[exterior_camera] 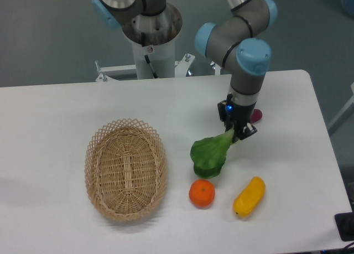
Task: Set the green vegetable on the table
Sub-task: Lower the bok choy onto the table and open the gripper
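The green vegetable [210,154] has broad dark green leaves and a pale stalk. It hangs tilted from my gripper [233,134], which is shut on the stalk end. The leaves reach down toward the white table [50,121], just above the orange; I cannot tell whether the leaf tips touch the tabletop. The gripper is right of the wicker basket and in front of the purple sweet potato.
An oval wicker basket [126,169] stands at the front left. An orange [202,193] and a yellow oblong fruit [249,196] lie near the front edge. A small purple sweet potato [256,115] lies partly hidden behind the gripper. The robot base [152,38] stands at the back.
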You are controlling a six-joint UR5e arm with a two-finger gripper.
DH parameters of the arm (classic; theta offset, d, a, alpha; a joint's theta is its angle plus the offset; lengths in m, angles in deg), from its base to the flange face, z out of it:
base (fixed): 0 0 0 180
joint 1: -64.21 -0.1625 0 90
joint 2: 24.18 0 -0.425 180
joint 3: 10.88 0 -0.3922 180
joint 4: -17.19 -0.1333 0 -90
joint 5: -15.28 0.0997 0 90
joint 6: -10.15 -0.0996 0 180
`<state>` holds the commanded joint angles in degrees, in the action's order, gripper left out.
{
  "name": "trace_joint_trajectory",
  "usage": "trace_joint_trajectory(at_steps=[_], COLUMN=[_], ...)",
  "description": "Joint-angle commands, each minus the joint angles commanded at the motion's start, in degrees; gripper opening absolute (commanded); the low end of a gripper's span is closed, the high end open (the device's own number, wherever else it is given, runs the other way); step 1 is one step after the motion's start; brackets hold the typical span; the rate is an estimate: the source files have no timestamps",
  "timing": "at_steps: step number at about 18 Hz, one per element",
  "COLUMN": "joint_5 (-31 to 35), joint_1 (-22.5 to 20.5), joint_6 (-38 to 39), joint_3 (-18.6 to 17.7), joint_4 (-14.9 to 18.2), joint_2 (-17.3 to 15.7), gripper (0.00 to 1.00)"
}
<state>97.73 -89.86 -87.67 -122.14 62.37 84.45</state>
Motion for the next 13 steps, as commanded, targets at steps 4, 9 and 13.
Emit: trace_joint_trajectory(at_steps=[4,9,13], joint_5=[-0.1,-0.1,0.0], joint_1=[0.0,-0.4,-0.8], joint_6=[-0.2,-0.1,1.1], joint_3=[0.1,1.2,2.8], joint_4=[-0.1,-0.9,-0.7], joint_2=[-0.1,-0.7,-2.4], gripper=[0.72,1.0,1.0])
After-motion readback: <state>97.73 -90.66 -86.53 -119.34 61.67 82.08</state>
